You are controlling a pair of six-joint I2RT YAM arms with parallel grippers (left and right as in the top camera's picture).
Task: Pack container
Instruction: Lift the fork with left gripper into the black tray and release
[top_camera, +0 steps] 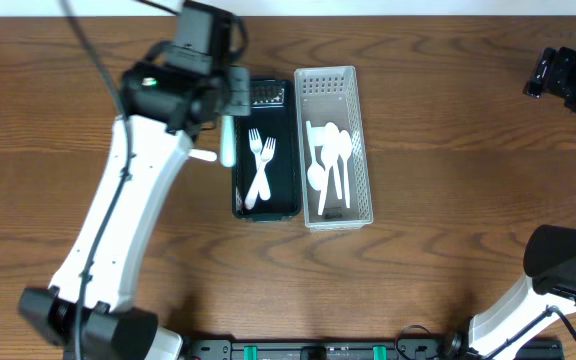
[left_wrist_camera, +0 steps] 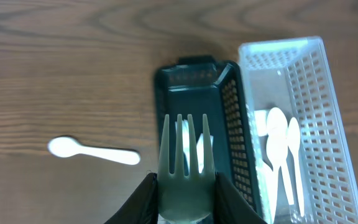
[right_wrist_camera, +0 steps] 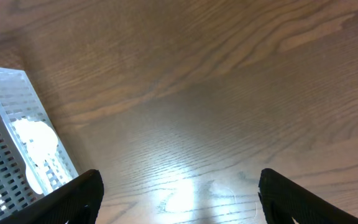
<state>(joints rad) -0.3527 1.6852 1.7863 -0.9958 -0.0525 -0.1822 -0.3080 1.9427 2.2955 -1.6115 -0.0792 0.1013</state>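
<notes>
Left pincer (left_wrist_camera: 185, 190) is closed on a pale green plastic fork (left_wrist_camera: 186, 149), holding it tines-forward over the dark green perforated plastic basket (left_wrist_camera: 232, 124), I think so that it falls lengthwise beside the two white forks (top_camera: 259, 165) inside.

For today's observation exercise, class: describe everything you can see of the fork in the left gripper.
The fork is pale and plastic-looking, with four straight tines, seemingly whole. The left gripper pinches it just below the tines, a black finger on each side; the wrist view hides its handle. It is held off the table, tines pointing toward the dark basket, not yet inside. Nothing else touches it.
</notes>
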